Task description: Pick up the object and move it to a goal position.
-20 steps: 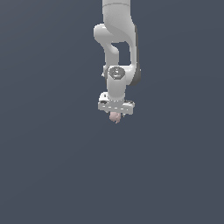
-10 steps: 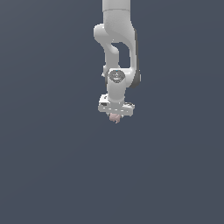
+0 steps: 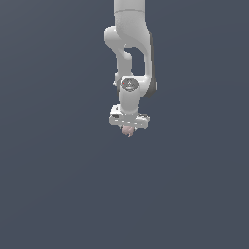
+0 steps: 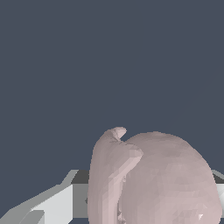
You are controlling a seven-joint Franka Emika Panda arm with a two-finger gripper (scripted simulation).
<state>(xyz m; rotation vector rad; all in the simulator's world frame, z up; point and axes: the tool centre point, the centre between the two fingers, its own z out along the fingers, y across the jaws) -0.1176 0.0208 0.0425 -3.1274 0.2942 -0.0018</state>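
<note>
The object point(image 3: 128, 130) is a small pale pink lumpy blob that pokes out just below the white gripper point(image 3: 129, 127), which hangs from the arm near the middle of the exterior view. The gripper is shut on it and it still rests on the surface. In the wrist view the object point(image 4: 153, 179) fills much of the picture, rounded with a small pointed nub. A white and grey finger point(image 4: 52, 203) shows beside it; the other finger is mostly hidden behind the blob.
Only a plain dark grey background shows around the arm point(image 3: 130, 53) in both views. No other objects, edges or containers are visible.
The gripper with the pink object in it is in about the same place in the exterior view as before. The grasp is new.
</note>
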